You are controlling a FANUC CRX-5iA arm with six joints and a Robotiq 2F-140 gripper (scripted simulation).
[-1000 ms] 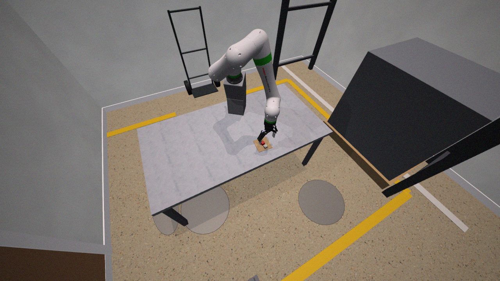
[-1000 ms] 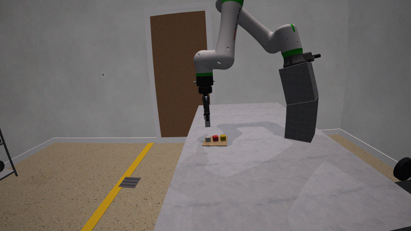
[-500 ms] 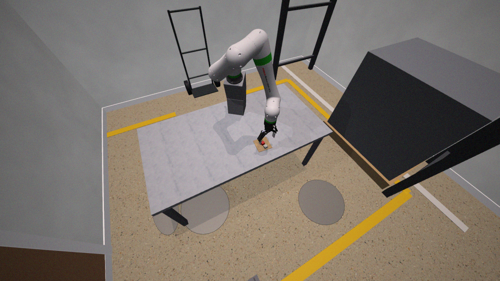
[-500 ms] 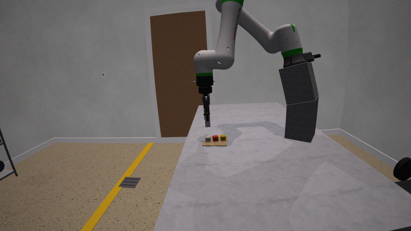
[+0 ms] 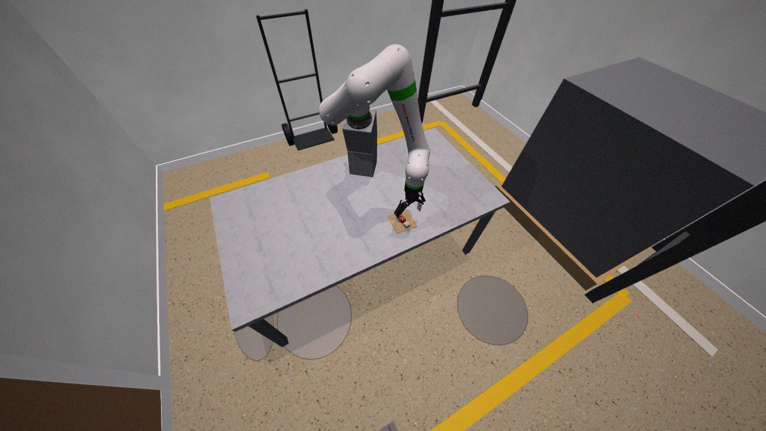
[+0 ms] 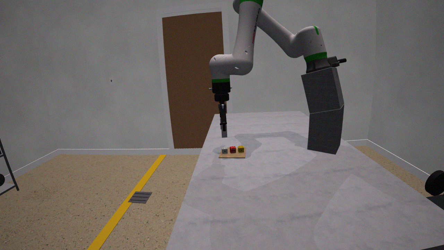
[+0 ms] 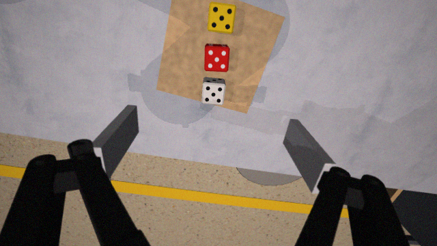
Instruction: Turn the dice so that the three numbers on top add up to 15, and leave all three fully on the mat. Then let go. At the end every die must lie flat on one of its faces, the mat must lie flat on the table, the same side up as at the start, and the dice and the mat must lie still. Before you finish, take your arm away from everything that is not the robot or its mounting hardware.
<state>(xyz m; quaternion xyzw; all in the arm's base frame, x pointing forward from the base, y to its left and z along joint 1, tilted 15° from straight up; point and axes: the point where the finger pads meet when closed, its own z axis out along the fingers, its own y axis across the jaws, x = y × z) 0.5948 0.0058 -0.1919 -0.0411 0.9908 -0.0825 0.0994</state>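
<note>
The end effector (image 7: pixel 212 137) hangs spread wide and holding nothing, above and beside the white die (image 7: pixel 213 93) on the mat (image 7: pixel 184 68).

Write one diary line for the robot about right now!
claw: open, empty, above table edge | yellow die: 5 | red die: 5 | white die: 5 | sum 15 | all flat on mat

Soft, even overhead lighting; the arm (image 6: pixel 245 46) casts broad, pale overlapping shadows across the table (image 6: pixel 279 192). Slight grain throughout, no glare, edges mildly stretched.
</note>
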